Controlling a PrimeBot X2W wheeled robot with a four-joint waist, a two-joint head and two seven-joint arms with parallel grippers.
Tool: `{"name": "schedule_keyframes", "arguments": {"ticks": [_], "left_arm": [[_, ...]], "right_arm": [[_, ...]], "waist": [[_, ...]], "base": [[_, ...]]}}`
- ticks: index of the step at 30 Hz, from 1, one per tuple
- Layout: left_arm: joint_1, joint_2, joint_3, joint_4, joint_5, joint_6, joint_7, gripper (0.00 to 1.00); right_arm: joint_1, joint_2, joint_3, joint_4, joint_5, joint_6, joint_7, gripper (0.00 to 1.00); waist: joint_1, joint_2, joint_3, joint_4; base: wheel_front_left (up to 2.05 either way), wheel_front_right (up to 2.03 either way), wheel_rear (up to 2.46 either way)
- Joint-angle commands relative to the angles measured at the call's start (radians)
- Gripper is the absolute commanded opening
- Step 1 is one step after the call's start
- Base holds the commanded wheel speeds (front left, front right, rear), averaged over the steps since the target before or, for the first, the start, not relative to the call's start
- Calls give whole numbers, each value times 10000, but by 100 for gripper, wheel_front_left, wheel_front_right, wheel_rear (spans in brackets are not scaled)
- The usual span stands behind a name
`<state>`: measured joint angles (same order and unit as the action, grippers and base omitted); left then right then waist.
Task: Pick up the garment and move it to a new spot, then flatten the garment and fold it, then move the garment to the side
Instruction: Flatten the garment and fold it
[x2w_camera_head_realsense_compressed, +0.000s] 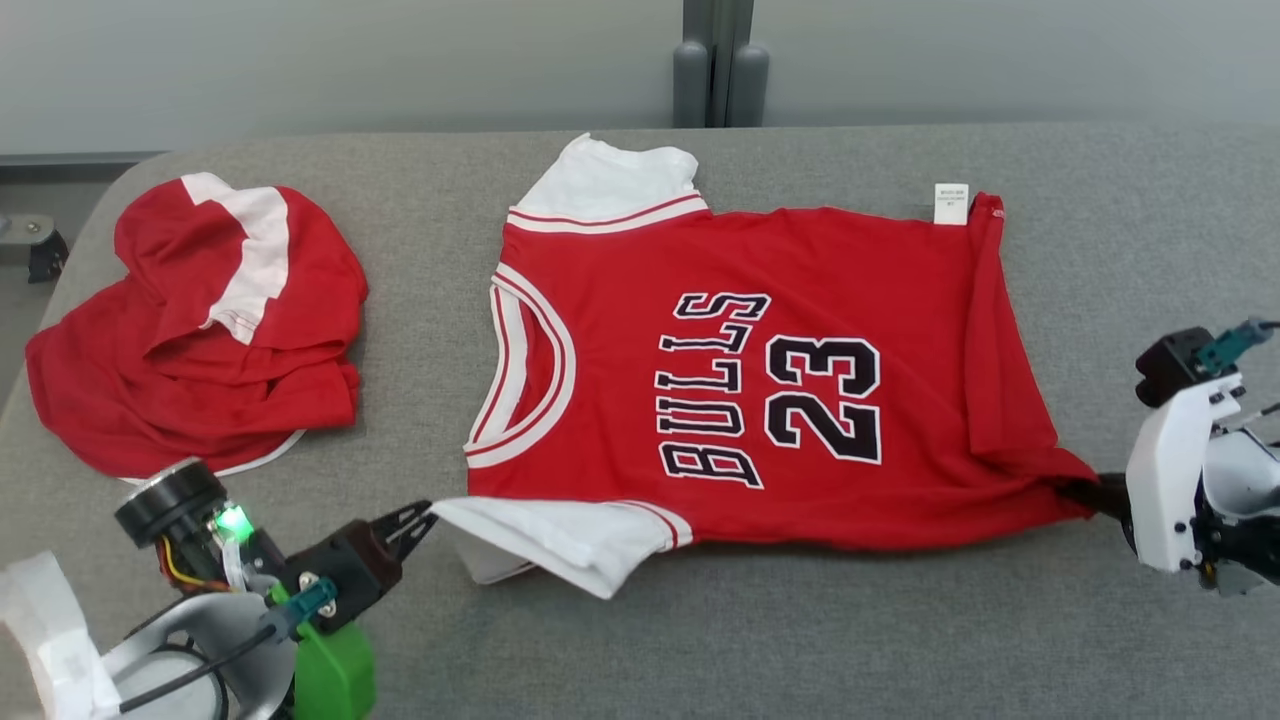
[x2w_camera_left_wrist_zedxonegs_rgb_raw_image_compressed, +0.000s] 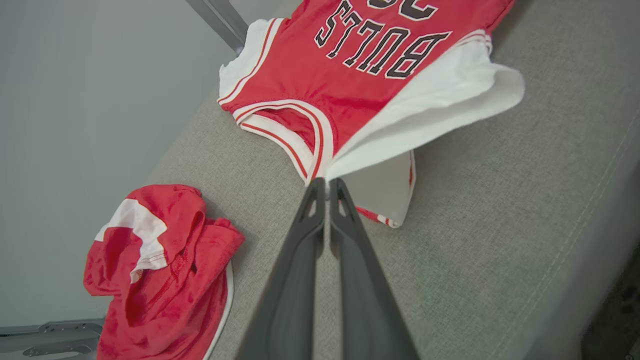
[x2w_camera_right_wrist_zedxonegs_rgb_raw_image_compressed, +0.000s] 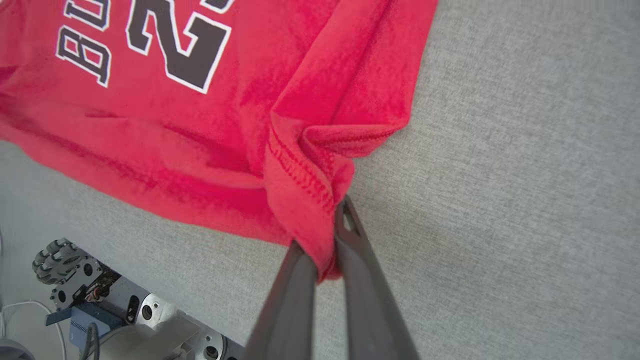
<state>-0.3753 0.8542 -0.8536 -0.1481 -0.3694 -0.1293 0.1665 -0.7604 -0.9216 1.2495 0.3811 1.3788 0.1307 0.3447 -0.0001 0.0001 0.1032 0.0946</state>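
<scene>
Red jersey (x2w_camera_head_realsense_compressed: 760, 380) lies flat mid-surface (x2w_camera_head_realsense_compressed: 900, 640), long axis left-right, collar toward the left edge and hem toward the right. At the front edge the left gripper (x2w_camera_head_realsense_compressed: 418, 520), fingers pressed together, looks pinched on the near white sleeve (x2w_camera_head_realsense_compressed: 560, 540) tip, contact hard to confirm. The right gripper (x2w_camera_head_realsense_compressed: 1088, 492) pinches the near hem corner. Fold likely goes toward the far edge. A crumpled red garment (x2w_camera_head_realsense_compressed: 200, 330) sits by the left edge.

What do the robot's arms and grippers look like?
Each gripper has two long, dark grey jaws, tapering, with small cut-outs near the tips. The left gripper has a black body, green mount, glowing green light and teal plug. The right gripper has a white casing.
</scene>
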Motion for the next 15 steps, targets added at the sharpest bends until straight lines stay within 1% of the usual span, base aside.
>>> {"name": "schedule_keyframes", "arguments": {"ticks": [1,6,9,15], "left_arm": [[-434,-198,-101,191,62,-4,14,0],[-1576,-465,-563,989,233,0,-60,0],[-2251,-639,-787,1558,156,1,-216,0],[-3405,-1123,-1181,2649,198,0,-566,0]], "right_arm": [[-289,116,-110,83,139,0,125,0],[-887,397,-260,411,184,-1,359,0],[-1195,553,-307,665,117,0,446,0],[-1590,837,-446,1199,182,-1,315,0]], "waist": [[1,-1,479,-149],[1,-1,993,-215],[1,-1,1254,-254],[1,-1,1633,-348]], "base": [[0,0,0],[0,0,0],[0,0,0],[0,0,0]]}}
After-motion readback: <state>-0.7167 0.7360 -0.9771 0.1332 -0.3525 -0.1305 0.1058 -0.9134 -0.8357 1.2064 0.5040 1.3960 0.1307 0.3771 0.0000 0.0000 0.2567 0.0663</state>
